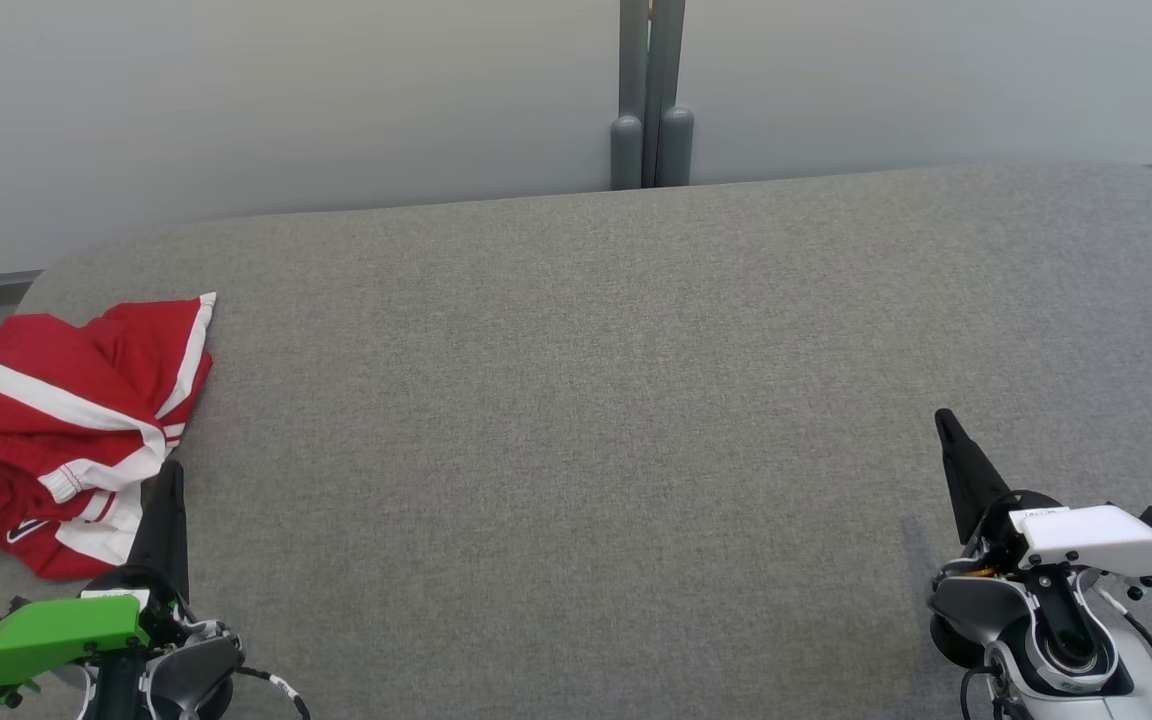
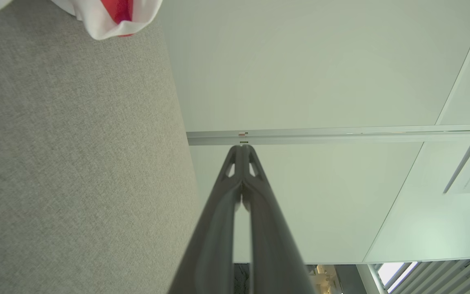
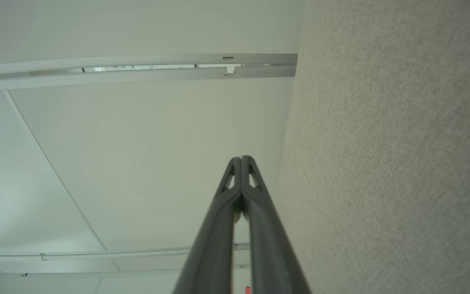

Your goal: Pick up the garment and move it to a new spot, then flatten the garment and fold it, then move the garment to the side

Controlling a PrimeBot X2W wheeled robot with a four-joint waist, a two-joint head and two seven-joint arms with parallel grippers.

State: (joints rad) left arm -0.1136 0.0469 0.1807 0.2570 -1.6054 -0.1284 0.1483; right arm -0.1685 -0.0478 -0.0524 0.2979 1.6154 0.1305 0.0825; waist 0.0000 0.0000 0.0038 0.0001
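Red white-striped garment (image 1: 56,400) crumpled at left of grey table (image 1: 576,400), both jaws together, empty

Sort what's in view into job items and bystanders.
Job: red garment; left gripper and right gripper, both shut and empty; grey table it lies on.
Bystanders: grey post, pale wall behind the table.
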